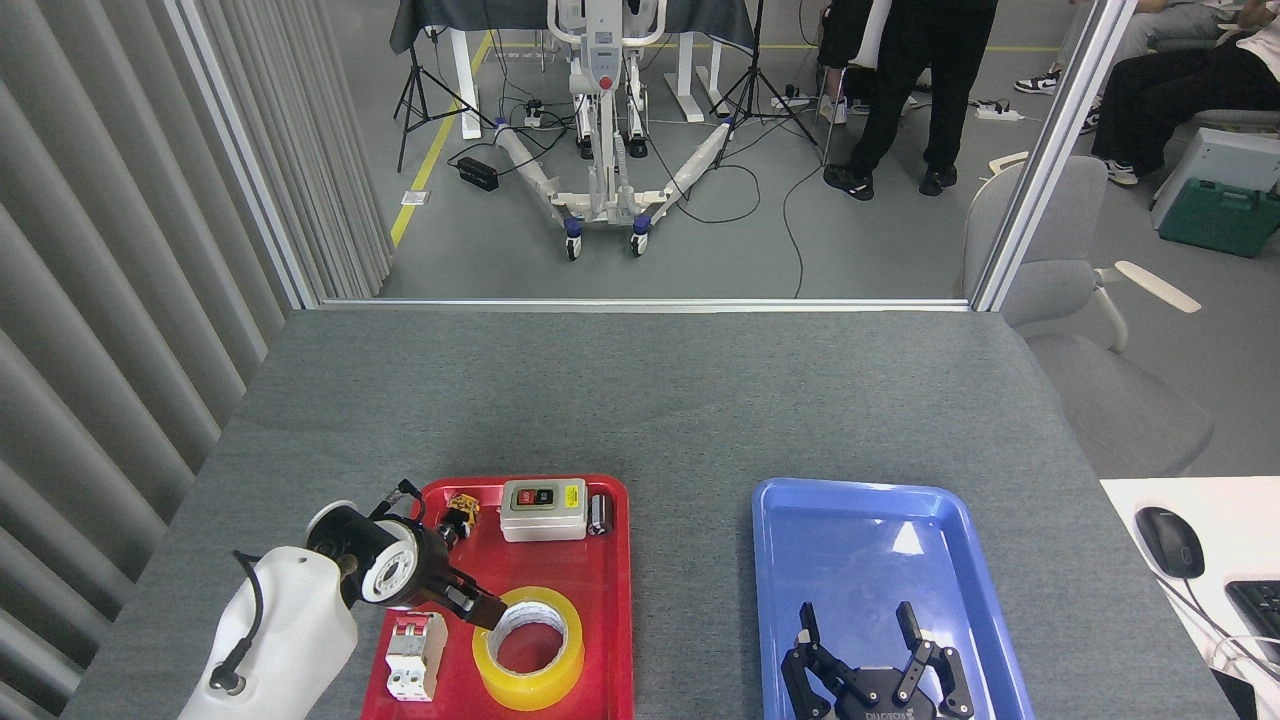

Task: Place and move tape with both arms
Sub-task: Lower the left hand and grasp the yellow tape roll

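Note:
The tape [528, 690], a yellow roll with a white core, lies flat at the near end of the red tray [605, 600]. My left arm comes in from the lower left. Its black gripper [478, 608] points down and to the right, with the tip at the roll's upper-left rim. It is dark and seen at an angle, with its jaws showing. My right gripper [855, 628] hangs over the near part of the blue tray [860, 535], fingers spread wide and holding nothing. It is well to the right of the tape.
The red tray also holds a white circuit breaker [414, 655] under my left wrist, a grey switch box [543, 509], a yellow-black push button [461, 507] and a small dark cylinder [600, 513]. A mouse [1168, 541] lies on a white desk at right.

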Robot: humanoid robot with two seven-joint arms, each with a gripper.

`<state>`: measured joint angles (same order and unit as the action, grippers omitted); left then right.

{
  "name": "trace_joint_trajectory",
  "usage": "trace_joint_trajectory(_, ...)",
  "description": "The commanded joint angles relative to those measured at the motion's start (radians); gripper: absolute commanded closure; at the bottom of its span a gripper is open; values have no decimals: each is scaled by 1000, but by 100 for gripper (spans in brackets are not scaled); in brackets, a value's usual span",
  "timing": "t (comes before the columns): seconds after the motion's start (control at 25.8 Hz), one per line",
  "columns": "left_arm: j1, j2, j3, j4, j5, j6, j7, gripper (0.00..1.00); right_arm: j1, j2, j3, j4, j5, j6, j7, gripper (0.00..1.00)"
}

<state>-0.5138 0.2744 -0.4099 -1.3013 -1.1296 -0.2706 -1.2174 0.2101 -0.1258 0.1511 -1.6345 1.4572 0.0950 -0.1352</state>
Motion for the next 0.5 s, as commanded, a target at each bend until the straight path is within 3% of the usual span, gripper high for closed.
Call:
trace_joint_trajectory(0.0,-32,-6,-37,53,-2,-1,-1,1,0,2,1,1,0,0,0,0)
trace_joint_trajectory(0.39,-58,-50,-70,181,-10,-1,1,1,0,6,8,7,2,-1,0,0)
trace_joint_trajectory(0.47,-60,-52,-75,191,-9,-1,-1,8,0,6,8,8,2,-1,0,0)
